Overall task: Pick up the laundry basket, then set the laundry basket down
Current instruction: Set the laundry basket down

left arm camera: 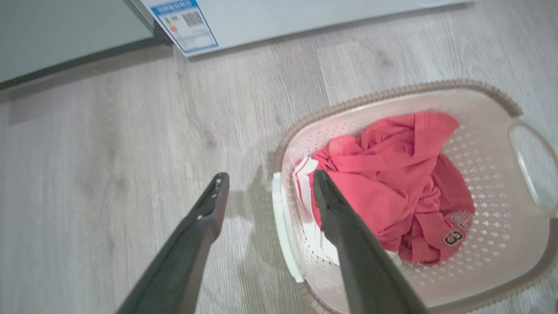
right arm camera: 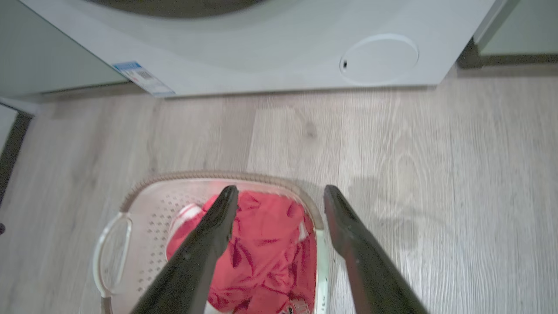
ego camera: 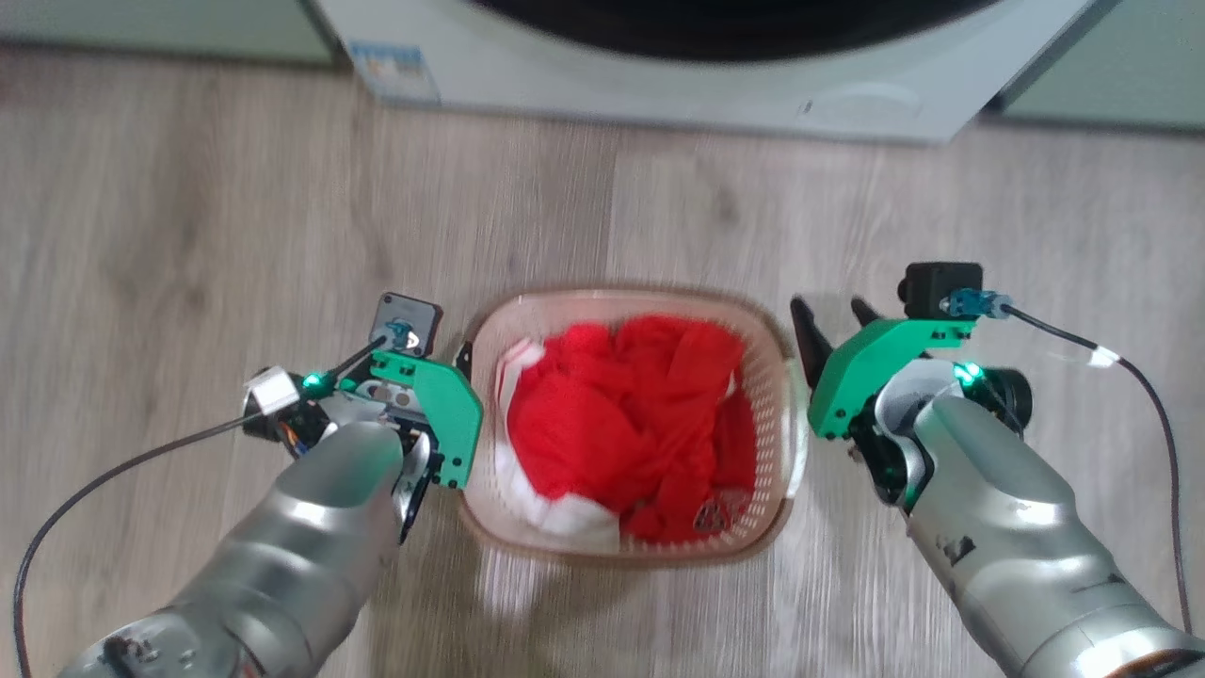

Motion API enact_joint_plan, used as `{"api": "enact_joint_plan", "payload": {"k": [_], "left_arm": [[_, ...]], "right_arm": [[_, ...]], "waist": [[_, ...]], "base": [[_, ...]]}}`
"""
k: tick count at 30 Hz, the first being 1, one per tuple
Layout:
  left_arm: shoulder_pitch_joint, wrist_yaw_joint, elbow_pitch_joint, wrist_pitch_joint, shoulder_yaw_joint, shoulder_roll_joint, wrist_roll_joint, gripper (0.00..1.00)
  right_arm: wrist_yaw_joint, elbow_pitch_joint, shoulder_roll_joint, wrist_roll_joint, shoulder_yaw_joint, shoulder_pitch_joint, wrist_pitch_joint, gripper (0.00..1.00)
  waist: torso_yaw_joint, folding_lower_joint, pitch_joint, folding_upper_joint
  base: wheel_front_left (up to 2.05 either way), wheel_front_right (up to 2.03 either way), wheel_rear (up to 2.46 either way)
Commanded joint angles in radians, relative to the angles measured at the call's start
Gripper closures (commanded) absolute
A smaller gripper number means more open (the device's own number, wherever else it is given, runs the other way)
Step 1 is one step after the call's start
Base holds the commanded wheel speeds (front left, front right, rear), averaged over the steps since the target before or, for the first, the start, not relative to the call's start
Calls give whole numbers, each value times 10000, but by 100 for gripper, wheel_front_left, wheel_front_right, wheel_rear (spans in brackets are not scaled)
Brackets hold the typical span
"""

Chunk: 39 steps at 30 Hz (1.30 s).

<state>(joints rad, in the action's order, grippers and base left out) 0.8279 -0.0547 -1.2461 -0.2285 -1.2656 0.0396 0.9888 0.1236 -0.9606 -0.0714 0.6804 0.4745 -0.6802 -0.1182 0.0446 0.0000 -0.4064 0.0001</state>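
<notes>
Head view | laundry basket: cream perforated, brown rim, red clothes | left tool, right tool released

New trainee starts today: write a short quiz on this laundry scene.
1. True or false: the basket holds red cloth.
2. The jaws of the left gripper and right gripper are: A) shut on the rim; B) open, one gripper at each side of the basket; C) shut on cloth.
3. What white machine stands beyond the basket?
Key: 1 true; 2 B; 3 the washer.
</notes>
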Motion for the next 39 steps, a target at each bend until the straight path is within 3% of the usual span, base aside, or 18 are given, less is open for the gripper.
{"api": "enact_joint_plan", "payload": {"k": [1,6,9,14,18,23,27,31,39], "left_arm": [[184,-120,84,-225,280,324,-3,0],[579,-703,1237,-324,882,733,-511,0],[407,-1500,3212,-328,1879,1391,-1598,0],[-851,-2313,6477,-331,3746,2308,-3503,0],[-2197,-2698,8930,-331,5285,2598,-4751,0],[-4196,-2611,10990,-332,6596,2609,-5877,0],[-5761,-2527,12226,-332,7767,2186,-6412,0],[-6936,-2099,12600,-332,8257,1942,-7219,0],[-7668,-1031,13167,-332,9377,1148,-8238,0]], "right_arm": [[71,398,212,74,97,147,-524,0],[71,989,191,-45,-311,177,-1278,0],[71,1813,29,-447,-826,321,-1417,0],[71,4404,-23,-1807,-2405,1191,-1431,0],[71,6260,76,-2859,-2961,2214,-1433,0],[71,7949,149,-3684,-3314,3596,-1434,0],[71,8775,183,-4009,-3551,4625,-1434,0],[71,9090,204,-3915,-3897,5506,-1435,0],[71,9402,210,-3765,-4020,6359,-1435,0]], "waist": [[-287,0,1041,-1],[-345,0,1712,-1],[-351,0,2196,-1],[-339,0,2751,-1],[-325,0,3009,-1],[-294,0,3240,-1],[-275,0,3308,-1],[-246,0,3354,-1],[-104,0,3357,-1]], "base": [[0,0,0],[0,0,0],[0,0,0],[0,0,0],[0,0,0],[0,0,0],[0,0,0],[0,0,0],[0,0,0]]}}
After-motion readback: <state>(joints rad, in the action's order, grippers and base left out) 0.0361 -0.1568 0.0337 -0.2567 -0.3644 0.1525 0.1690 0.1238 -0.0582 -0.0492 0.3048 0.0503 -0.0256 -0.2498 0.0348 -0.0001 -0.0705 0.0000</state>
